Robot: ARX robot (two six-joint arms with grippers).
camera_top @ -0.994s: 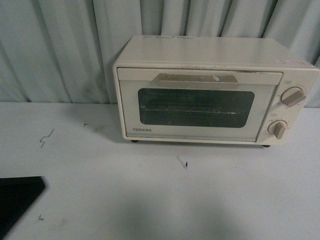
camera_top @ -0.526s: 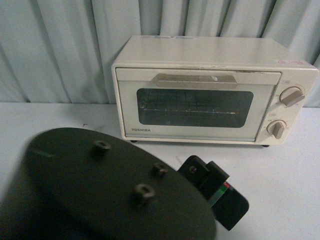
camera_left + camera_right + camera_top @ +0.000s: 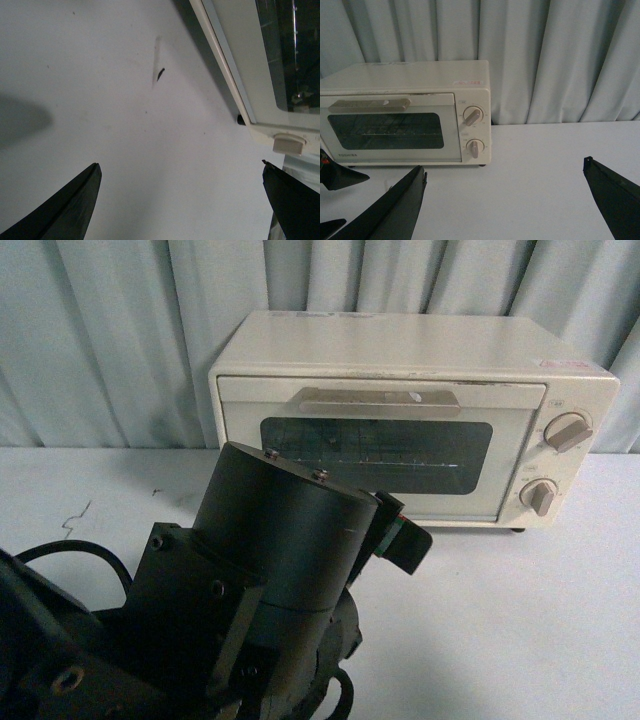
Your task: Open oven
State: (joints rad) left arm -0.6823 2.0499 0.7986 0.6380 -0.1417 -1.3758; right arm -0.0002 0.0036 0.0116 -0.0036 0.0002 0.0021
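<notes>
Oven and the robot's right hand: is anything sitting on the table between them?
No. In the right wrist view, only bare white table lies between the open right hand and the oven.

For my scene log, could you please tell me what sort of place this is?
Probably a staged test bench rather than a kitchen: a toaster oven on a white table, with a pleated curtain behind.

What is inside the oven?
Through the glass of the closed door a wire rack shows. The rest is too dark, and the left arm covers the door's lower left.
</notes>
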